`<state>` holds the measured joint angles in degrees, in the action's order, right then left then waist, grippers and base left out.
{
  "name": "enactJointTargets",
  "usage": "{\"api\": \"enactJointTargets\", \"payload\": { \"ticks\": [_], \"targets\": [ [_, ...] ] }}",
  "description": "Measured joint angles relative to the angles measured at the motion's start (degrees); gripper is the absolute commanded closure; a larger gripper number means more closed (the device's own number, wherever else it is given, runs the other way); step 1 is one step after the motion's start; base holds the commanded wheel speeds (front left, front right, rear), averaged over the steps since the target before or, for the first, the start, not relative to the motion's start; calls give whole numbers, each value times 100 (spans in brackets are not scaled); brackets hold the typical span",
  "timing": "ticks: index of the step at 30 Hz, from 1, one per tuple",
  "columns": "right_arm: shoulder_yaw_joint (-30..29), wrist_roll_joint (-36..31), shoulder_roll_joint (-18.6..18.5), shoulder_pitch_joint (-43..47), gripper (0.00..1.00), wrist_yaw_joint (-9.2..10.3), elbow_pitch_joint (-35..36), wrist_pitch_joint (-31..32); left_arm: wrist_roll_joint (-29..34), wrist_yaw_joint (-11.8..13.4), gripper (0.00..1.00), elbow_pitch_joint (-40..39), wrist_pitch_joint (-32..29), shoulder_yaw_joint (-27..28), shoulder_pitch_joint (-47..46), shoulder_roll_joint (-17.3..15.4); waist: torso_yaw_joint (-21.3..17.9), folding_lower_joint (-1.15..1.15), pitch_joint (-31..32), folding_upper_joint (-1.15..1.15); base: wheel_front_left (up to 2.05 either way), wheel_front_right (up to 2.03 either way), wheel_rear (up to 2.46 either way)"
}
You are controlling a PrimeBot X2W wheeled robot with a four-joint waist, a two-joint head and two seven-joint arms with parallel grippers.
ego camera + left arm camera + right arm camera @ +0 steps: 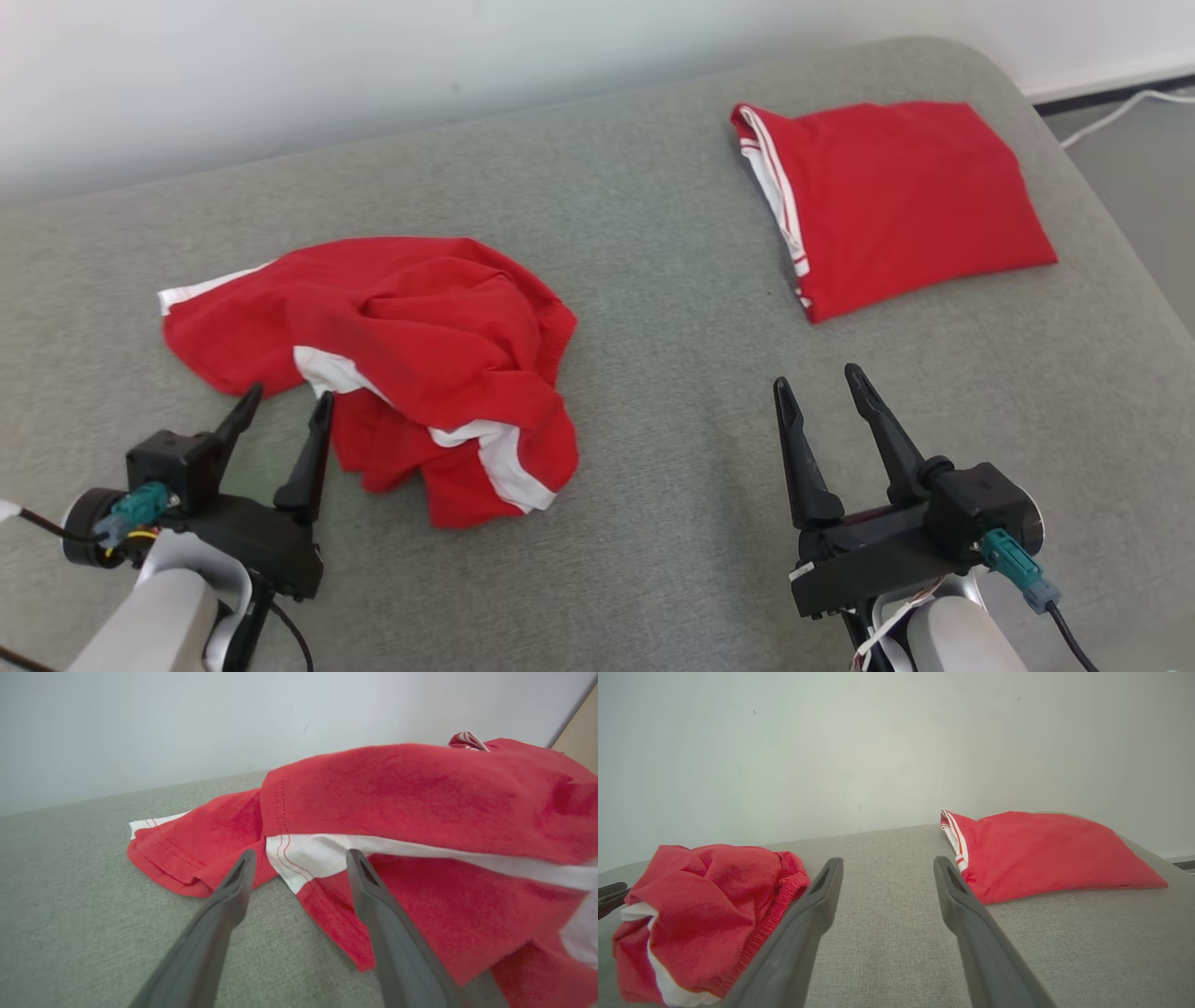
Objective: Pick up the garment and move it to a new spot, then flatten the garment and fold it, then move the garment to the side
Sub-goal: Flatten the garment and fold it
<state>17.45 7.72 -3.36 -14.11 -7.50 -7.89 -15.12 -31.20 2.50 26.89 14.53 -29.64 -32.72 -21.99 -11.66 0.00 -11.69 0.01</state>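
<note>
A crumpled red garment (411, 355) with white bands lies in a heap on the grey cushion, left of centre; it also fills the right of the left wrist view (420, 812) and sits at the lower left of the right wrist view (700, 914). My left gripper (285, 403) is open at the heap's near-left edge, fingertips at the cloth with nothing between them (301, 856). My right gripper (817, 381) stands open over bare cushion at the lower right, apart from any cloth (887, 865).
A second red garment (896, 201) with white stripes lies folded flat at the far right of the grey cushion (653, 308), also in the right wrist view (1045, 854). A white wall runs behind. The cushion's right edge drops to a floor with a white cable (1111, 117).
</note>
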Motion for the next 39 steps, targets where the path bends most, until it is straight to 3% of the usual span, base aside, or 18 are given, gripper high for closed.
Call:
{"api": "enactJointTargets", "payload": {
  "ticks": [17,18,19,20,28,39],
  "targets": [
    [-19,-2,20,-46,0,0,107,0,96,-357,0,1273,25,137,-581,58,-575,0,-378,0,0,0,0],
    [-26,-9,21,-45,0,0,110,-1,96,-390,15,1306,26,155,-606,73,-579,0,-389,0,0,0,0],
    [-29,-11,23,-45,0,0,112,-1,97,-392,65,1325,37,171,-623,86,-575,0,-395,0,0,0,0],
    [-37,-15,24,-45,0,0,113,-1,99,-399,100,1344,38,186,-637,108,-564,0,-397,0,0,0,0],
    [-32,-64,33,-44,0,0,88,-1,281,-433,100,1269,38,276,-636,279,-389,0,-320,0,0,0,0],
    [-49,-58,22,46,0,0,-46,-1,522,-370,100,576,40,517,-285,422,-4,0,-45,0,0,0,0]
  ]
}}
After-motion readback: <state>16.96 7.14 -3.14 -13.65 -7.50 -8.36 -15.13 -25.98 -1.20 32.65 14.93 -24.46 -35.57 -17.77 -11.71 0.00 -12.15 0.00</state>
